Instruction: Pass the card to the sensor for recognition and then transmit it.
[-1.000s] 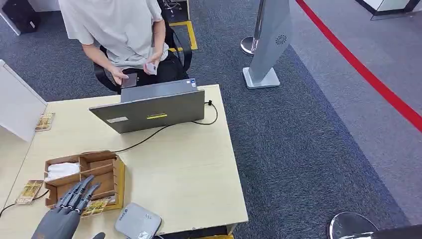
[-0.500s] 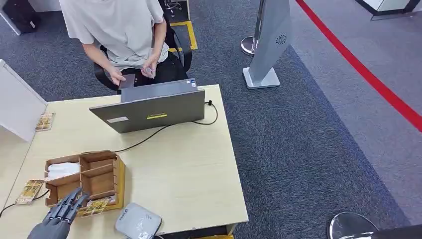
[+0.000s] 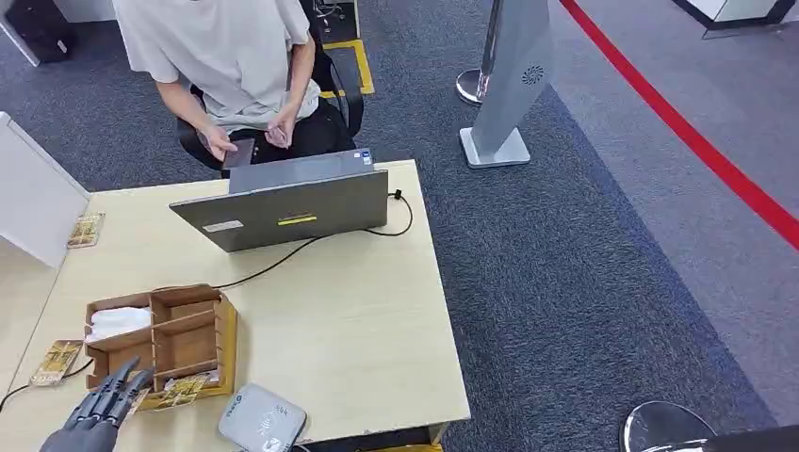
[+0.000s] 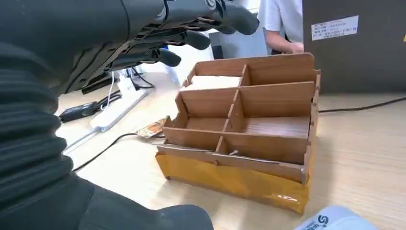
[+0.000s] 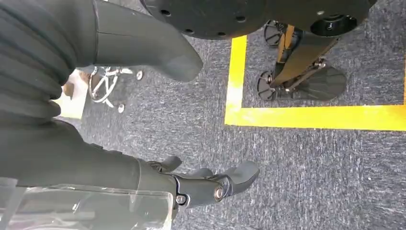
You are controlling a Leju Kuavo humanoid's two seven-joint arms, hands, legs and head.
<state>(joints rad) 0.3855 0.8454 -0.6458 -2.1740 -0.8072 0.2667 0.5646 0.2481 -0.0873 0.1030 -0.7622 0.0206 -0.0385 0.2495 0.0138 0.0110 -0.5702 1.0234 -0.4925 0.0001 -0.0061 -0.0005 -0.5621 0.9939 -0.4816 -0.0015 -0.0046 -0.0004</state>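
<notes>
A: Left hand [image 3: 97,412] is empty, fingers spread, just short of the wooden organizer [image 3: 160,334].

B: And the card [image 3: 181,389]?

A: In the organizer's front slot, beside the sensor [image 3: 261,419] on the desk [image 3: 358,320].

B: Risk?

A: Fingers could shove the light organizer or snag its wall, missing the thin card. Right hand [image 5: 210,184] hangs loosely curled, empty.
</notes>
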